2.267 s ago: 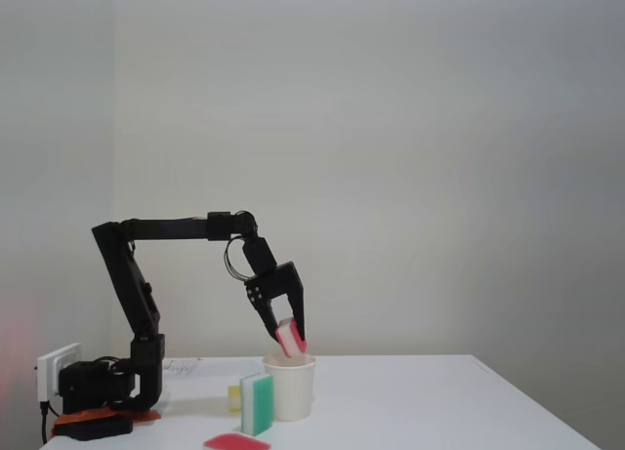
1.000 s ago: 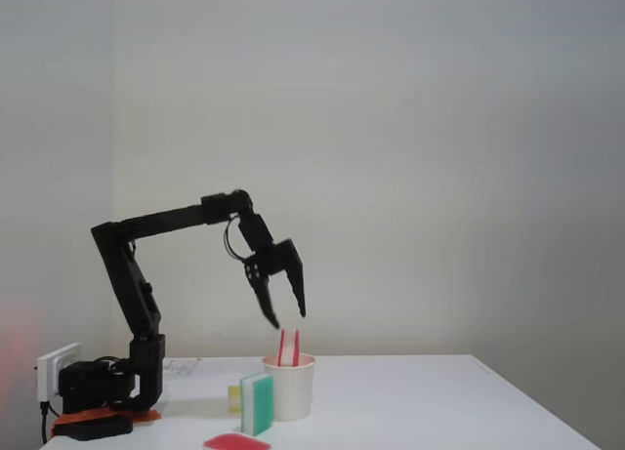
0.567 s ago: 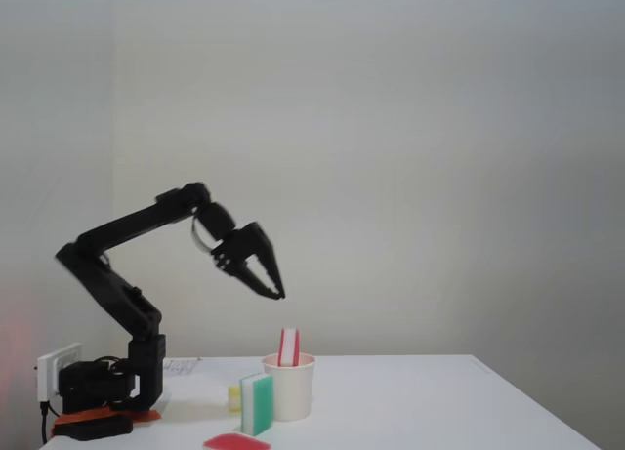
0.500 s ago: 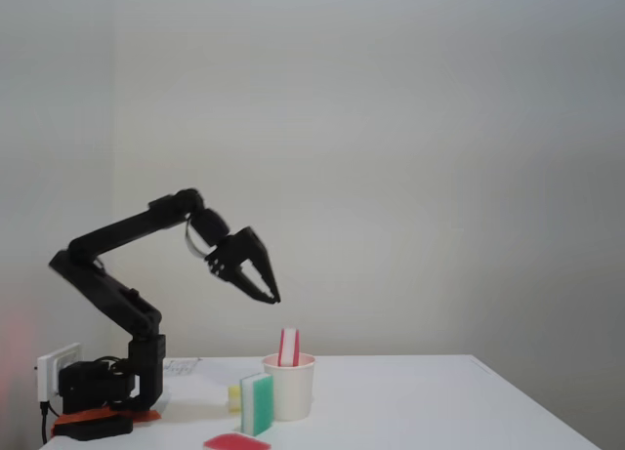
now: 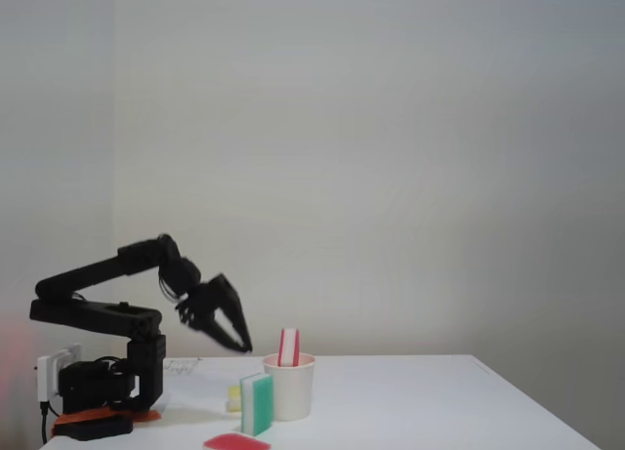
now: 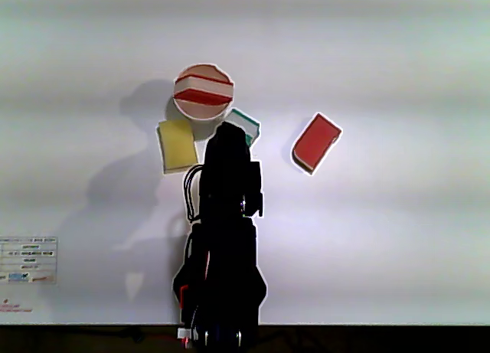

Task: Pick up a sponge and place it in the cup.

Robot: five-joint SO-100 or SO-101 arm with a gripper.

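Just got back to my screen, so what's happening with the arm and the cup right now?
The red-and-white sponge stands upright in the white paper cup, sticking out above the rim. The gripper holds nothing and hangs left of the cup in the fixed view, with the arm folded low toward its base. The green-and-white sponge, the yellow sponge and the flat red sponge lie untouched on the table.

Cup (image 5: 289, 389) hides sponge's (image 5: 289, 347) base

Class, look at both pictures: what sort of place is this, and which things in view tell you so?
Probably a home or lab robot test bench: a bare white table against a blank wall, a small black arm, and practice props, namely a paper cup holding a sponge, with other sponges lying around.
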